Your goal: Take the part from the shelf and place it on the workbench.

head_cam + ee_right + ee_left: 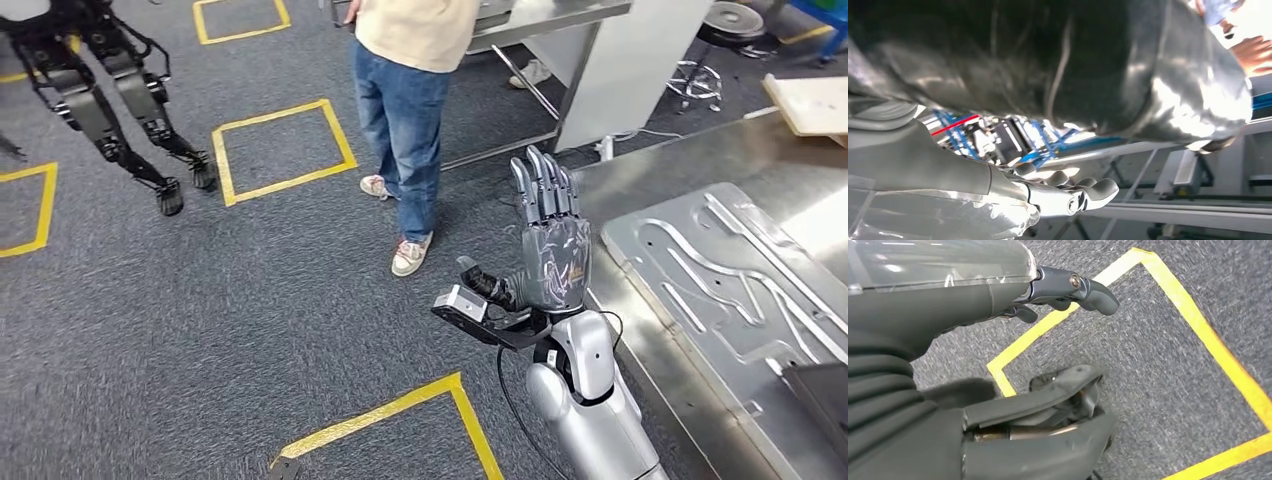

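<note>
The part [720, 270], a stamped sheet of bare metal with raised ribs and curved channels, lies flat on the steel table [660, 165] at the right of the head view, no hand touching it. A dark shape that I cannot identify covers its near corner.

The right hand [548, 235] is raised just beside the table's left edge, fingers straight, side by side and pointing away from the robot, thumb out to the side, holding nothing. In the right wrist view this hand [1058, 192] shows its fingers stretched out, apart from the thumb.

The left hand [973, 295] hangs above grey carpet marked with yellow tape [1198, 325]; its fingers [1093, 290] are loosely extended and hold nothing.

A person [410, 120] in jeans stands on the carpet beyond the right hand. Another robot's legs [110, 110] stand at the far left. A pale board [815, 100] rests on the table's far end.
</note>
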`<state>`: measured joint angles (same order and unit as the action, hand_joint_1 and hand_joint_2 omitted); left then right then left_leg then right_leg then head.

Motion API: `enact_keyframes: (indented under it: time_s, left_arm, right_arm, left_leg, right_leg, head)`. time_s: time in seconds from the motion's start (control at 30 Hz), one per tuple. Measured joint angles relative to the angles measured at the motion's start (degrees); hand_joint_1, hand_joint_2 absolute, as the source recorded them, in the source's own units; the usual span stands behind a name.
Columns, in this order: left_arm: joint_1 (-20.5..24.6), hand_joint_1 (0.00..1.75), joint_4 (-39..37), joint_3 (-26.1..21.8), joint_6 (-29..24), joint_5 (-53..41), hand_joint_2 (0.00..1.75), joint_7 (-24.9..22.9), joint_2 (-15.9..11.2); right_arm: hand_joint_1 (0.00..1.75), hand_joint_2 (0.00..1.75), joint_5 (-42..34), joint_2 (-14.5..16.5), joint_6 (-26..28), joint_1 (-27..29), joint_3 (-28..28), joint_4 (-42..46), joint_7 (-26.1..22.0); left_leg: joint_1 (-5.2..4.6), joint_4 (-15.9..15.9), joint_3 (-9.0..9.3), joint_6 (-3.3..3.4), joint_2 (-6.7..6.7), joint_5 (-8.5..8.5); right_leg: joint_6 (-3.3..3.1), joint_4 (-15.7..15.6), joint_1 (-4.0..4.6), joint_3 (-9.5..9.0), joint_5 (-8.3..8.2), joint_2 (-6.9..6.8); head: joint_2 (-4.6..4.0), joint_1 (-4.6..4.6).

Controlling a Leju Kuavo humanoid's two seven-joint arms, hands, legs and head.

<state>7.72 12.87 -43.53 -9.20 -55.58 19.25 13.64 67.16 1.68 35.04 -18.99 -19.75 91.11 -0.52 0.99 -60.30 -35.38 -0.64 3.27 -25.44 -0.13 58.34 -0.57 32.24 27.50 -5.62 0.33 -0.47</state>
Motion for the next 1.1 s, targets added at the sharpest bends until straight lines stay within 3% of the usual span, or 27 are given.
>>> enact_keyframes:
  time_s: [0.03, 0.1, 0.13, 0.17, 0.23, 0.3, 0.33, 0.37, 0.43, 0.5, 0.57, 0.63, 0.7, 0.8, 0.87, 0.93, 1.0, 1.07, 1.1]
  left_arm:
    - [0.1, 0.00, 0.0, 0.0, 0.0, 0.0, 1.75, 0.0, 0.0]
    - [0.1, 0.00, 0.0, 0.0, -0.1, 0.0, 1.75, 0.0, 0.0]
    - [0.0, 0.00, 0.0, 0.0, -0.1, 0.0, 1.75, 0.0, 0.0]
    - [0.0, 0.00, 0.0, 0.0, -0.2, 0.0, 1.75, 0.1, 0.0]
    - [0.1, 0.00, 0.0, 0.0, -0.2, 0.0, 0.87, 0.2, 0.0]
    - [0.2, 0.00, 0.0, 0.0, -0.2, 0.0, 0.00, 0.2, 0.0]
    - [0.2, 0.00, 0.0, 0.0, -0.2, 0.0, 0.00, 0.2, 0.0]
    - [0.2, 0.00, 0.0, 0.0, -0.2, 0.0, 0.00, 0.2, 0.0]
    - [0.1, 0.00, 0.0, 0.0, -0.2, -0.1, 0.00, 0.2, 0.0]
    - [0.2, 0.00, 0.0, 0.0, -0.2, -0.1, 0.00, 0.2, 0.1]
    - [0.2, 0.00, 0.0, 0.0, -0.2, -0.1, 0.00, 0.2, 0.2]
    - [0.1, 0.00, 0.0, 0.0, -0.3, -0.1, 0.00, 0.2, 0.1]
    - [-0.1, 0.00, 0.0, 0.0, -0.3, -0.1, 0.00, 0.3, 0.1]
    - [-0.1, 0.00, 0.0, 0.0, -0.4, -0.1, 0.00, 0.3, 0.1]
    - [0.0, 0.00, 0.0, 0.0, -0.4, -0.1, 0.00, 0.3, 0.1]
    - [-0.1, 0.00, 0.0, 0.0, -0.4, -0.1, 0.00, 0.3, 0.1]
    - [0.0, 0.00, 0.0, 0.0, -0.4, 0.0, 0.00, 0.4, 0.0]
    - [0.1, 0.00, 0.0, 0.0, -0.5, -0.1, 0.00, 0.5, 0.0]
    - [0.2, 0.00, 0.0, 0.0, -0.5, -0.1, 0.00, 0.6, 0.0]
  right_arm:
    - [0.00, 0.00, 0.0, 0.0, 0.0, 0.0, 0.0, 0.0, 0.0]
    - [0.00, 0.00, 0.0, 0.0, 0.0, -0.1, -0.1, 0.0, 0.0]
    - [0.00, 0.00, 0.0, 0.0, 0.0, -0.1, -0.1, 0.0, -0.1]
    - [0.00, 0.00, 0.0, 0.1, 0.0, -0.2, -0.1, 0.0, -0.1]
    - [0.00, 0.00, 0.0, 0.1, 0.1, -0.3, -0.2, 0.0, -0.1]
    - [0.00, 0.00, 0.0, 0.0, 0.1, 0.0, -0.2, 0.0, -0.1]
    - [0.00, 0.00, 0.0, 0.0, 0.1, 0.1, -0.2, -0.1, -0.1]
    - [0.00, 0.00, 0.0, 0.0, 0.1, 0.2, -0.2, -0.1, -0.1]
    - [0.00, 0.00, 0.0, 0.0, 0.1, 0.2, -0.2, -0.2, -0.1]
    - [0.00, 0.00, 0.0, 0.0, 0.1, 0.2, -0.2, -0.2, -0.1]
    - [0.00, 0.00, -0.1, 0.0, 0.2, 0.3, -0.2, -0.2, -0.1]
    - [0.00, 0.00, -0.1, 0.0, 0.3, 0.4, -0.2, -0.2, -0.1]
    - [0.00, 0.00, -0.1, 0.0, 0.3, 0.3, -0.2, -0.1, -0.1]
    - [0.00, 0.00, -0.2, 0.0, 0.5, 0.5, -0.2, 0.0, -0.1]
    - [0.00, 0.00, -0.2, 0.0, 0.6, 0.9, -0.2, 0.0, -0.1]
    - [0.00, 0.00, -0.2, 0.0, 0.6, 1.0, -0.2, 0.0, -0.1]
    - [0.00, 0.00, -0.2, 0.0, 0.6, 1.0, -0.2, 0.1, -0.1]
    - [0.00, 0.00, -0.2, -0.1, 0.7, 1.1, -0.1, 0.5, -0.1]
    - [0.00, 0.00, -0.3, -0.2, 0.7, 1.1, 0.0, 0.7, -0.1]
  left_leg:
    - [-0.20, 1.2, 0.57, 0.37, 0.56, 0.09]
    - [-0.38, 1.4, 0.41, 1.18, -0.45, 0.04]
    - [-0.30, 1.6, 0.47, 1.53, -1.10, 0.16]
    - [-0.21, 1.9, 0.56, 1.89, -1.77, 0.32]
    - [-0.02, 2.2, 0.71, 2.49, -2.93, 0.61]
    - [-0.05, 2.2, 0.62, 2.75, -4.22, 0.70]
    - [-0.06, 2.1, 0.61, 2.79, -4.99, 0.71]
    - [-0.08, 2.1, 0.61, 2.79, -5.78, 0.71]
    - [-0.07, 2.0, 0.66, 2.74, -7.38, 0.69]
    - [-0.16, 1.8, 0.50, 2.42, -8.83, 0.68]
    - [-0.05, 1.8, 0.11, 1.71, -10.07, 0.83]
    - [0.13, 2.0, -0.12, 0.92, -11.20, 1.03]
    - [-0.09, 0.7, -0.66, 0.38, -9.64, 0.08]
    - [-0.23, -8.1, -4.59, -0.20, -5.00, -4.73]
    - [-0.20, -12.3, -6.46, -0.41, -4.00, -5.95]
    - [-0.22, -8.6, -4.29, -0.33, -3.16, -3.23]
    - [-0.64, -1.5, -0.62, 0.21, -0.36, -0.59]
    - [-1.18, 1.5, 0.74, 1.09, 1.56, -0.15]
    - [-1.37, 1.7, 0.72, 1.50, 1.28, -0.16]
  right_leg:
    - [0.29, 0.2, 0.17, -0.03, 0.20, -0.55]
    - [0.84, 0.2, 0.30, -0.23, 0.39, -1.65]
    - [1.16, 0.3, 0.16, -0.35, 0.65, -1.74]
    - [1.48, 1.0, -0.01, -0.18, 1.32, -0.95]
    - [1.88, 5.6, -0.30, 1.86, 4.20, 2.29]
    - [1.95, 13.3, -0.30, 5.76, 7.46, 4.81]
    - [1.94, 16.0, -0.30, 7.26, 7.99, 5.29]
    - [1.87, 16.4, -0.31, 7.77, 7.28, 5.49]
    - [1.49, 11.0, -0.33, 5.72, 3.12, 6.46]
    - [1.00, 3.7, -0.46, 2.68, -0.05, 9.20]
    - [0.76, 0.9, -0.42, 1.54, -0.44, 10.58]
    - [0.47, 0.5, -0.40, 1.21, -0.56, 9.39]
    - [-0.03, -0.3, -0.65, 0.66, -0.86, 7.95]
    - [-0.62, -0.6, -0.42, 0.32, -0.82, 5.47]
    - [-0.81, -0.6, -0.21, 0.29, -0.61, 3.70]
    - [-0.72, -0.4, -0.17, 0.12, -0.31, 2.13]
    - [-0.30, -0.1, 0.07, -0.08, 0.17, 0.87]
    - [0.17, 0.1, 0.50, -0.17, 0.52, -0.31]
    - [0.38, 0.2, 0.68, -0.23, 0.63, -0.96]
  head:
    - [0.00, 0.04]
    - [0.00, 0.13]
    - [0.00, 0.11]
    - [0.00, 0.11]
    - [0.00, 0.13]
    - [0.00, 0.15]
    - [0.00, 0.16]
    - [0.00, 0.15]
    - [0.00, 0.16]
    - [0.00, 0.15]
    - [0.00, 0.14]
    - [0.00, 0.14]
    - [0.00, 0.09]
    - [0.00, -0.06]
    - [0.00, -0.05]
    - [0.00, -0.05]
    - [0.00, -0.05]
    - [0.00, -0.01]
    - [0.00, 0.01]
